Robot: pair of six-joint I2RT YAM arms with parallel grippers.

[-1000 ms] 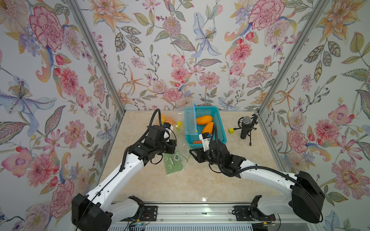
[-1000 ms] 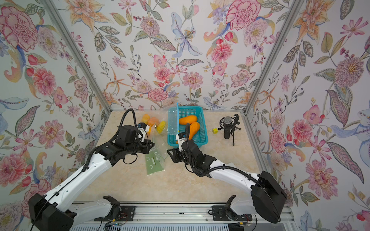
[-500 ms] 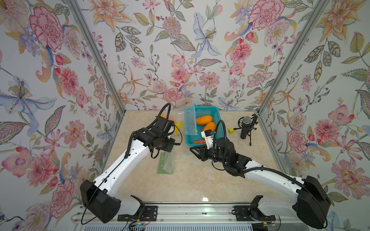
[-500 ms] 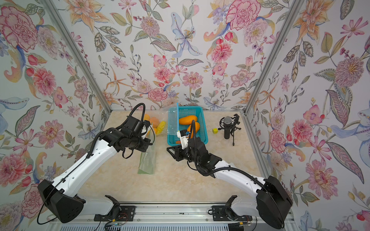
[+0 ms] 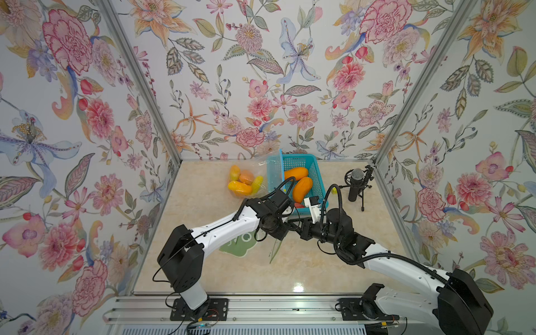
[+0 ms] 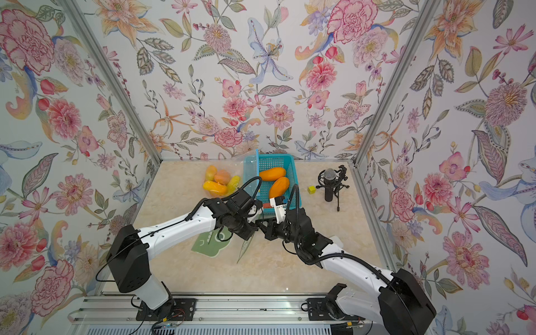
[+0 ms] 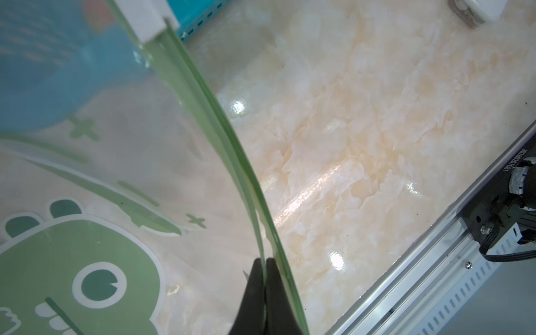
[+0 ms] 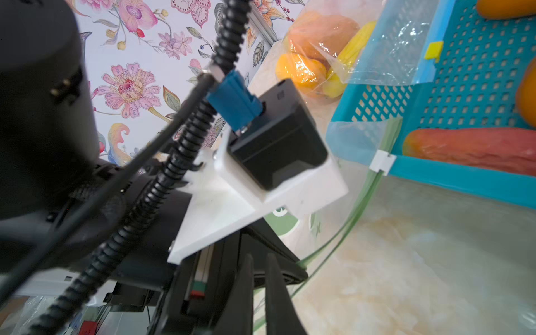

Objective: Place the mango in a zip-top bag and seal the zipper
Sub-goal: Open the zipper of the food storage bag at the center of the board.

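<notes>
Reaching in from the front corners, the left arm (image 5: 223, 227) and the right arm (image 5: 406, 265) meet wrist to wrist low over the middle of the worktop (image 5: 304, 272), just in front of the basket (image 5: 294, 160). We see the left tool (image 7: 265, 261) clamped on the green zipper edge of the zip bag (image 5: 235, 246), whose printed part shows under the left forearm. The fingers of the right tool (image 8: 260, 259) stand together right at that same green edge; we cannot tell whether the edge is caught between them. The zip bag carries a green cartoon face with a round eye and white teeth, plus small crosses; we read no words on it. A white slider (image 7: 148, 20) sits on the zipper. Two orange mangoes (image 5: 295, 173) lie in the blue basket, with a long reddish piece (image 8: 470, 150) along one wall. A clear pouch (image 5: 245, 182) of yellow and orange fruit lies beside the basket.
</notes>
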